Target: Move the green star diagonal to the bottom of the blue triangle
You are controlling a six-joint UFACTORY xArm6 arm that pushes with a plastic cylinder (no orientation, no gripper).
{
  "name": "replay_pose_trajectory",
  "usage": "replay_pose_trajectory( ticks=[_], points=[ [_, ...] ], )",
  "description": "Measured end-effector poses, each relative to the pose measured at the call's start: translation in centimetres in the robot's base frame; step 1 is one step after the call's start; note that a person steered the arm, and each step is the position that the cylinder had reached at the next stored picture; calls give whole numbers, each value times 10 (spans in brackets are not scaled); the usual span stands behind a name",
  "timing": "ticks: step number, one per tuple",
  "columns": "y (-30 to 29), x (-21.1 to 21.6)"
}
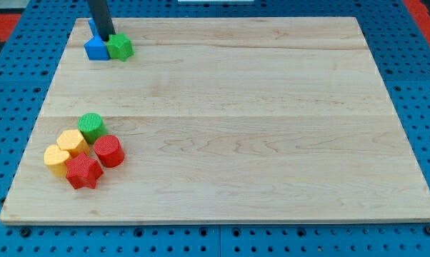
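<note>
— Green is the colour to be looked for first: where is the green star (120, 47) found?

— It is seen near the top left corner of the wooden desk (236, 114), pressed against the right side of the blue triangle (97, 48). The two appear to be touching, side by side, at about the same height in the view.

— And my tip (109, 37)?

— It is set just behind the seam between the two blocks, on the side towards the view's top, seemingly touching or almost touching both. Whether real contact is made cannot be told.

— What is to be said of jaws?

— None are fitted; only a straight dark rod is carried, so nothing is clenched or released, and nothing is grasped.

— Which step is judged to be in hand?

— The push itself is judged to be at its start: the star is beside the triangle, not yet diagonally below it.

— What is called for next?

— A push towards the view's bottom is likely needed, applied to the star alone from its upper edge, so that the triangle is not dragged along.

— Are other blocks concerned?

— A cluster is left well apart at the lower left: a green cylinder (91, 126), a red cylinder (108, 150), a yellow hexagon (73, 143), a yellow heart (56, 159) and a red star (83, 171).
</note>
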State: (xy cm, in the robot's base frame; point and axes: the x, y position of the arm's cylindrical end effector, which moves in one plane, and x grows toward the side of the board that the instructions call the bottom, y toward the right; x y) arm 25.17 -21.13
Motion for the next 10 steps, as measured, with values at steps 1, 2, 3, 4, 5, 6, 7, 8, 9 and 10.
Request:
replay_pose_trajectory(
  ticks=[1, 2, 3, 4, 5, 6, 7, 8, 9, 10],
  points=[
    [4, 15],
    [20, 21],
    [22, 13],
    [25, -7],
    [63, 5],
    [32, 37],
    [15, 68],
    [24, 38],
    [41, 3],
    [93, 25]
  ],
)
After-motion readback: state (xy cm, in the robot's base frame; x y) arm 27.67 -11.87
